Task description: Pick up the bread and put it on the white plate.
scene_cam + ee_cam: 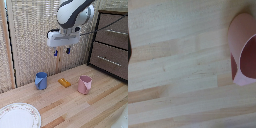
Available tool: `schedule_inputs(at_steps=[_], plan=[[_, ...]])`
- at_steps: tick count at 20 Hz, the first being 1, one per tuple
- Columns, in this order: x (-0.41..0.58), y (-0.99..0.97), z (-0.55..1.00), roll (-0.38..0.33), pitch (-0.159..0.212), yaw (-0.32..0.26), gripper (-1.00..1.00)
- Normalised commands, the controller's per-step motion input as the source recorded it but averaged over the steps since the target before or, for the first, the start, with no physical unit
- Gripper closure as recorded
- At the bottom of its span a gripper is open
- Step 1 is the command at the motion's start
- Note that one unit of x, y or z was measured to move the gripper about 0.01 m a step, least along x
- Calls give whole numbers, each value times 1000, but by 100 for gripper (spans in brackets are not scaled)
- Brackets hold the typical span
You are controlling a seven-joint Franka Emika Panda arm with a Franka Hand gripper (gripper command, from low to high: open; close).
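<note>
The toast [64, 82] is a small golden-brown slab lying flat on the wooden worktable [75, 107], between the blue cup [41, 80] and the pink cup [84, 84]. My clamp [62, 51] hangs well above the toast, its two blue-tipped fingers spread apart with nothing between them. The white plate [19, 116] with a brownish rim sits at the near corner on the exterior view's left. The wrist view shows bare planks [178, 65] and the pink cup [244, 50]; the toast is out of that view.
A dark brown drawer cabinet [111, 45] stands at the exterior view's right. A woven bamboo screen [35, 40] backs the table.
</note>
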Motion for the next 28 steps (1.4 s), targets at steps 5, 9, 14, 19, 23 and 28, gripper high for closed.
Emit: schedule_inputs(at_steps=[5, 9, 14, 19, 23, 28], plan=[[397, -461, -169, 7, 19, 177, -100], [324, -503, -156, 8, 19, 182, -100], [114, -321, -226, -2, 57, 113, -100], [73, -53, -333, -30, 62, -18, -100], [405, -127, -444, -24, 19, 0, -100], [397, -243, -447, -21, 9, 27, -100]])
